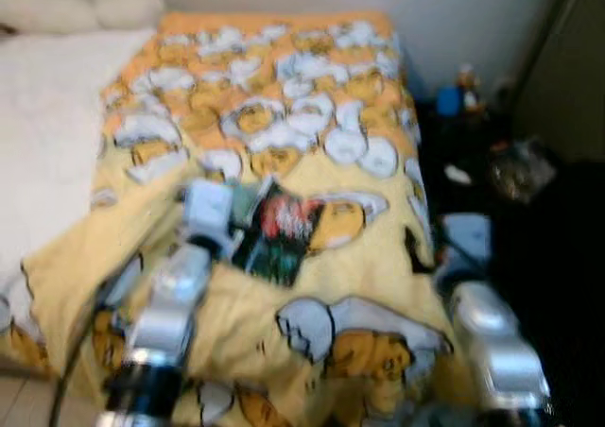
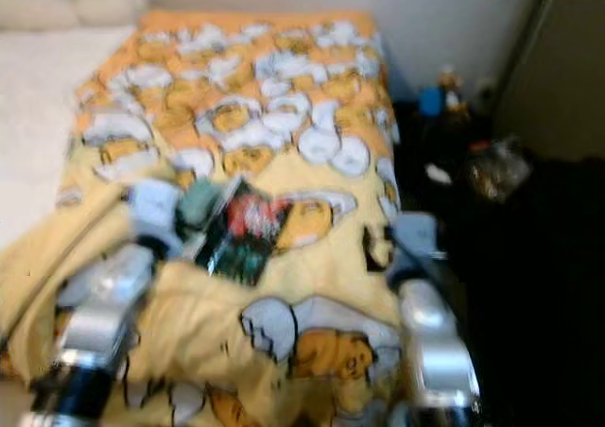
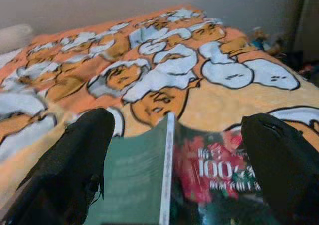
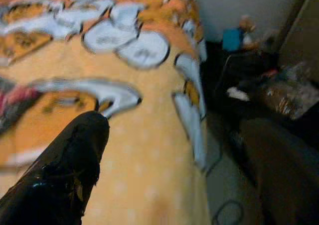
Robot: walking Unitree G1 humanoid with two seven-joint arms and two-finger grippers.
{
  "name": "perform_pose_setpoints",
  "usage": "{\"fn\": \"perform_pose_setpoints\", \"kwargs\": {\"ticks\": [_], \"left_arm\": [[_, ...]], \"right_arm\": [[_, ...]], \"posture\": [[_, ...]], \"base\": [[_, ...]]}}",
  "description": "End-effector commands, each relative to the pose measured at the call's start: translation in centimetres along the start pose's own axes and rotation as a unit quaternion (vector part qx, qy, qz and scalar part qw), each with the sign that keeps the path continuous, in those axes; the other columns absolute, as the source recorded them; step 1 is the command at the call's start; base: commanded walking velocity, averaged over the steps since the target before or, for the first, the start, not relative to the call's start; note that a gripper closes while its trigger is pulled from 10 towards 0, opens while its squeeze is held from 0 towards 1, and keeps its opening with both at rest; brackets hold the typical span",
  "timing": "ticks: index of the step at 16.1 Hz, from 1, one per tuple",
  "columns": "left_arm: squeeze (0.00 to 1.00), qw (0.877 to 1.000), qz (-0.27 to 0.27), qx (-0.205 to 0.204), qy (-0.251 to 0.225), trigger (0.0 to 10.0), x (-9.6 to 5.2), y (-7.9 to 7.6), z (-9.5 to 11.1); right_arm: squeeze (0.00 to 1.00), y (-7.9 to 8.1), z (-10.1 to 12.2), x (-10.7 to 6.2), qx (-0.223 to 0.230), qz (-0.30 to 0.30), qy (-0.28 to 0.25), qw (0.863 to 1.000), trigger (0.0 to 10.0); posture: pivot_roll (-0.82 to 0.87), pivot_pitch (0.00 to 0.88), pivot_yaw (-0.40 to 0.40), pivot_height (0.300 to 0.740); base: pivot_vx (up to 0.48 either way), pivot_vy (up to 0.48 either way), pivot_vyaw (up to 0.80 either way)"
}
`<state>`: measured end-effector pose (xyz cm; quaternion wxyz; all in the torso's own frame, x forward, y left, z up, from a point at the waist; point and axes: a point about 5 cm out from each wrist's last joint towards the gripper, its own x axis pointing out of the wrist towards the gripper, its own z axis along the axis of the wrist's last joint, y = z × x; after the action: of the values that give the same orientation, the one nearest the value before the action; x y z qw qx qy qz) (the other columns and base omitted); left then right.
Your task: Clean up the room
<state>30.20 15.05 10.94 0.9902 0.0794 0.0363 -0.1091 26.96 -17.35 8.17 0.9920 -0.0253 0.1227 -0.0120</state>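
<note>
A book (image 1: pixel 279 229) with a dark cover, red picture and green back lies on the yellow cartoon-print blanket (image 1: pixel 284 96) that covers the bed. My left gripper (image 3: pixel 179 123) is open just above it, and in the left wrist view the book (image 3: pixel 199 185) sits between the two spread black fingers (image 3: pixel 79 155). In the eye view the left wrist (image 1: pixel 208 208) hovers at the book's left edge. My right gripper (image 4: pixel 174 128) is open with nothing in it, near the blanket's right edge (image 1: pixel 454 243).
White bedding (image 1: pixel 47 134) and pillows (image 1: pixel 76 9) lie on the bed's left side. Right of the bed, on the dark floor, are a blue object (image 1: pixel 448 98), a clear plastic bag (image 1: pixel 518 170), a small white item (image 1: pixel 458 174) and cables. A tall panel (image 1: pixel 567 59) stands at the far right.
</note>
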Motion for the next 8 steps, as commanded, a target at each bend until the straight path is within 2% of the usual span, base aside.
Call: {"fn": "perform_pose_setpoints", "kwargs": {"ticks": [1,4,5,6,8], "left_arm": [[0.17,1.0,0.016,0.01,0.01,10.0,-0.2,1.3,-0.3],[0.17,1.0,0.0,0.005,0.02,10.0,0.0,0.9,-0.6],[0.61,1.0,-0.011,-0.011,0.022,10.0,0.1,0.7,-0.7],[1.0,0.998,-0.038,-0.021,0.037,10.0,0.2,0.5,-1.0],[1.0,0.998,-0.036,0.0,0.058,10.0,0.5,0.6,-1.5]], "right_arm": [[0.0,1.4,0.6,0.1,0.007,0.023,-0.008,1.0,10.0],[0.0,1.1,0.5,0.0,-0.002,0.018,-0.01,1.0,10.0],[0.0,1.0,0.6,-0.1,-0.002,0.018,-0.009,1.0,10.0],[0.0,0.9,0.7,-0.1,-0.002,0.017,-0.009,1.0,10.0],[0.0,0.9,0.7,0.0,-0.004,0.017,-0.008,1.0,10.0]], "posture": [[-0.09,0.0,0.044,0.74],[-0.1,0.0,0.047,0.74],[-0.11,0.0,0.048,0.74],[-0.11,0.0,0.047,0.74],[-0.11,0.0,0.044,0.74]], "base": [[0.247,0.0,-0.8],[0.0,0.0,0.0],[0.0,0.0,0.0],[0.0,0.0,0.0],[0.0,0.0,0.0]]}}
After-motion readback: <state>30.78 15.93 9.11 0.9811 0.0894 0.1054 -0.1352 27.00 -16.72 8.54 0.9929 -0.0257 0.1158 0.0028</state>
